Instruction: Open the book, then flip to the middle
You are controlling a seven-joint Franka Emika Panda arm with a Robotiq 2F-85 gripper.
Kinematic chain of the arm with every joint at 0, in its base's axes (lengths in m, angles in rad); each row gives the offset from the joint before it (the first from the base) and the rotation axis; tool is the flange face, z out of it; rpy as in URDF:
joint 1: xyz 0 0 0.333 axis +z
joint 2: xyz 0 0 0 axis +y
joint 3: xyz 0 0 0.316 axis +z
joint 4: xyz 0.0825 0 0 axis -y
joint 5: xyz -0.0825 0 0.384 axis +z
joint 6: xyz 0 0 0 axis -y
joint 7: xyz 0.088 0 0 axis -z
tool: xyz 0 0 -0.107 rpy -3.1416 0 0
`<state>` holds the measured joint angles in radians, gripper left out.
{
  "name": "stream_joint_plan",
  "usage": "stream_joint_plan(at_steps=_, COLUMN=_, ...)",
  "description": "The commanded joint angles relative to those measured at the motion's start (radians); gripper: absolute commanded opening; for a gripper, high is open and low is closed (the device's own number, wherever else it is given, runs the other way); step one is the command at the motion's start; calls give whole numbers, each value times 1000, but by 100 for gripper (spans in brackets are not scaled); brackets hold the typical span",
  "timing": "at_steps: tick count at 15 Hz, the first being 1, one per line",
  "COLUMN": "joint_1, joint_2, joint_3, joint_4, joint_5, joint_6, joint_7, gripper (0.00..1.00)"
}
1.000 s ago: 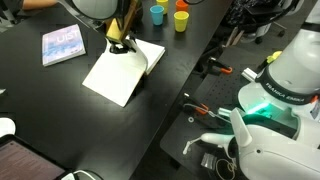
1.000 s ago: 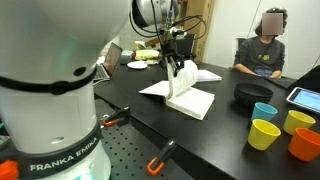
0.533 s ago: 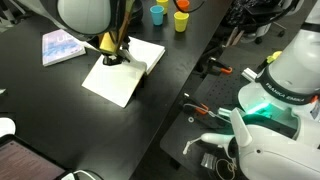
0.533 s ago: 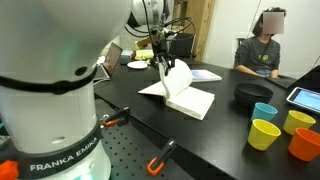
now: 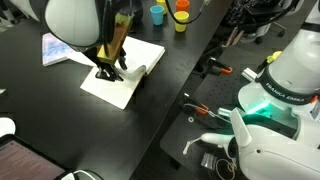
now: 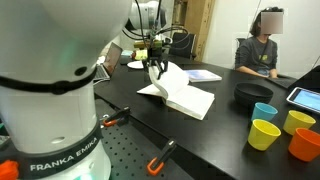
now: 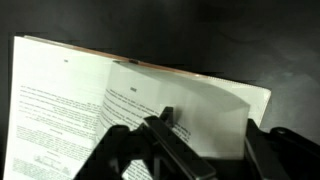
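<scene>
Wrist view: gripper (image 7: 208,150) straddled a lifted page (image 7: 195,100) of the book (image 7: 60,100); couldn't tell if it was pinched. Book lay open, just beside the blue-purple book (image 5: 55,48).

The white robot base (image 6: 48,135) in an exterior view says "FRANKA EMIKA" in light letters. In an exterior view the white robot with a green light (image 5: 283,80) has the same words, very small. The book (image 7: 70,100) has printed lines, too blurry to read.
</scene>
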<state>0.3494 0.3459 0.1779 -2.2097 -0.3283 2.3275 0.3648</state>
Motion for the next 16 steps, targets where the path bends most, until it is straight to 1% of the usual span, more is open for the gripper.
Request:
stream_joint_plan(at_steps=1, joint_1=-52, joint_2=39, joint_3=20, joint_4=4, joint_5=122, joint_6=66, joint_7=-144, gripper=82)
stream_joint_plan(at_steps=2, joint_1=-59, joint_2=47, joint_3=23, joint_4=6, joint_5=154, joint_6=72, joint_7=-177, gripper=89)
stream_joint_plan(at_steps=3, joint_1=-65, joint_2=53, joint_3=26, joint_4=7, joint_5=181, joint_6=78, joint_7=-204, gripper=98)
stream_joint_plan(at_steps=4, joint_1=-71, joint_2=57, joint_3=32, joint_4=8, joint_5=208, joint_6=81, joint_7=-233, gripper=100)
stream_joint_plan(at_steps=9, joint_1=-88, joint_2=79, joint_3=50, joint_4=11, joint_5=292, joint_6=98, joint_7=-328, gripper=100)
stream_joint_plan(at_steps=12, joint_1=-80, joint_2=95, joint_3=46, joint_4=-4, joint_5=293, joint_6=163, joint_7=-341, gripper=100)
stream_joint_plan(at_steps=16, joint_1=-106, joint_2=112, joint_3=105, joint_4=0, joint_5=377, joint_6=133, joint_7=-414, gripper=100)
